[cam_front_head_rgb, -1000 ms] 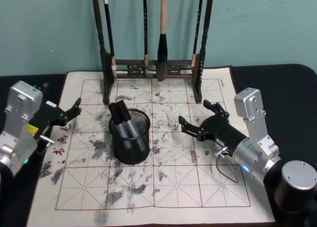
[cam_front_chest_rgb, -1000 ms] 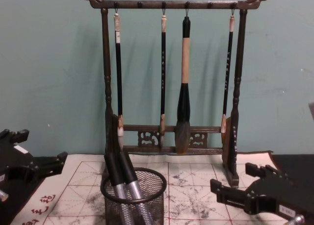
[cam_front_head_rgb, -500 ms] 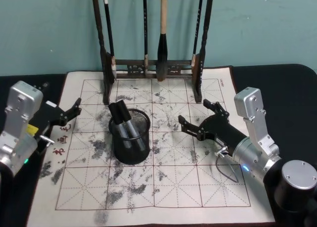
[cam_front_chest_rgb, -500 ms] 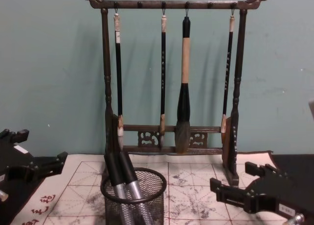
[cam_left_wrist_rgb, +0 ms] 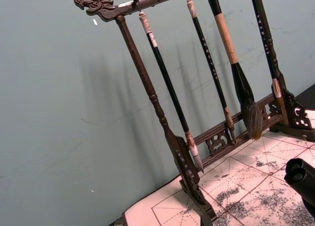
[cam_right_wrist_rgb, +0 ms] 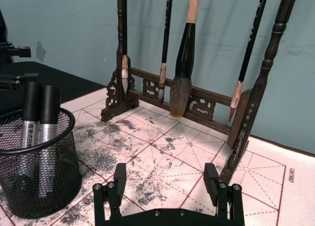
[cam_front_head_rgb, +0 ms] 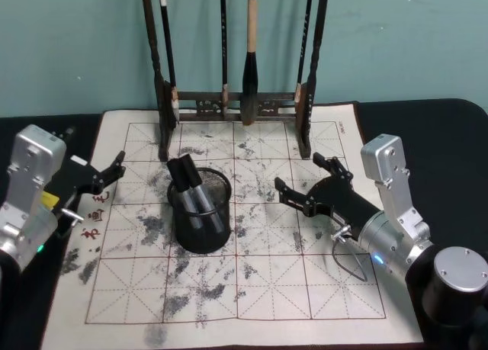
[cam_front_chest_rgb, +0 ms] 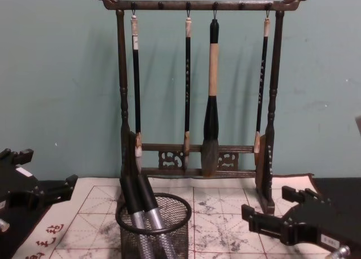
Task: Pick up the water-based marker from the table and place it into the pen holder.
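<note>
The pen holder stands on the left half of the gridded mat, with two markers leaning out of it toward the back. Behind it, the brush rack closes the far edge, and its hanging brushes block that way. The left tool and the right tool, both with fingers spread, flank the holder. The mat in front is free.

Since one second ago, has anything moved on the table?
Nothing visibly changed. Both markers stay in the pen holder; the left end effector and the right end effector remain open and empty on either side of it.
</note>
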